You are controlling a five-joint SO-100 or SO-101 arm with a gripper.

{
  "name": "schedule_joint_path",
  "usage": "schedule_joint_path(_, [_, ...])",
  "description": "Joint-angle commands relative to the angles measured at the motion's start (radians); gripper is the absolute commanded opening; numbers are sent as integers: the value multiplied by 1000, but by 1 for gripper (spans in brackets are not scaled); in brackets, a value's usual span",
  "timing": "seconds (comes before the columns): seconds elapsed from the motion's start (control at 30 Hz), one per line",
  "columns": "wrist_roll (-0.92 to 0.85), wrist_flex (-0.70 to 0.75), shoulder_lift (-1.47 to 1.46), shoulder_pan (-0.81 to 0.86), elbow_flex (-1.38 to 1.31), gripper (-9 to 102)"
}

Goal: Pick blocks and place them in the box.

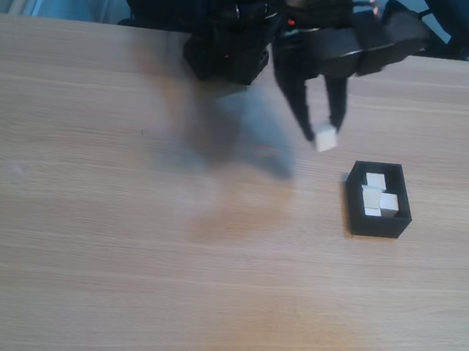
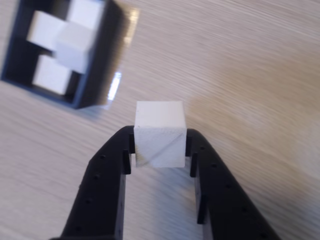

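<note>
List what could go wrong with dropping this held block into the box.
1. The box already holds several blocks, one lying on top of the others, so the held block may land on the heap and roll out.
2. The gripper pinches only the block's lower part; it could slip during the carry.
3. The thin box wall could be nudged by the fingers on descent.

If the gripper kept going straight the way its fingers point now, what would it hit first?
Probably the bare pale wood table, just short of the small black open-topped box. The black two-finger gripper, shut on a small white cube, points down beside it; depth is unclear.
</note>
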Motion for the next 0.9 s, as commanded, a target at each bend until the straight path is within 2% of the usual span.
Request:
schedule_joint_path(0.0, [8,-34,-35,-75,-43,0])
schedule_joint_path(0.53, [172,-40,-411,-193,-314,0])
schedule_joint_path(0.87, [166,-46,-537,-224,-419,9])
